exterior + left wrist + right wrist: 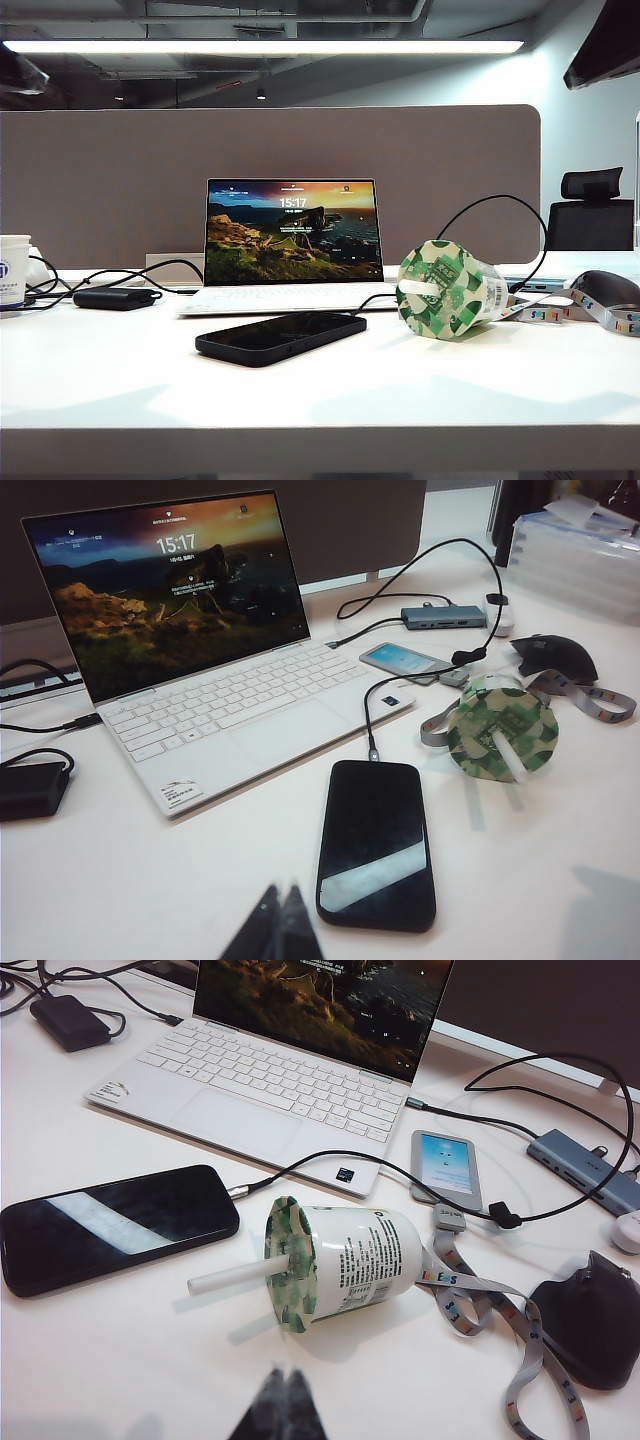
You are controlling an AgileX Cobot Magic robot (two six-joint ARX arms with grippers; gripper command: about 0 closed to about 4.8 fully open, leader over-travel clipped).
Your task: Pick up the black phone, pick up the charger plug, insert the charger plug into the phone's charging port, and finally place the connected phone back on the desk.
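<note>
So the black phone [376, 842] is lying flat, screen up, on the desk [320, 400], right in front of the open white laptop [215, 690]. The charger plug [373, 753] sits at the phone's short edge, right where the charging port would be; I can't tell if it's fully seated. Its thin black cable [330, 1158] runs across the laptop's corner.

Just beside the phone there's a yoghurt cup [340, 1260] tipped on its side, green patterned lid facing the phone, white straw [235, 1276] poking out; can't see anything inside it. Past that: a lanyard [500, 1310], a black mouse [590, 1320], a small grey device [446, 1167] and a USB hub [585, 1170]. A black oblong box [30, 788] sits off by the laptop's other side.

Left gripper [280, 905] and right gripper [285, 1385] both hang above the desk, fingers pressed together, holding nothing.
</note>
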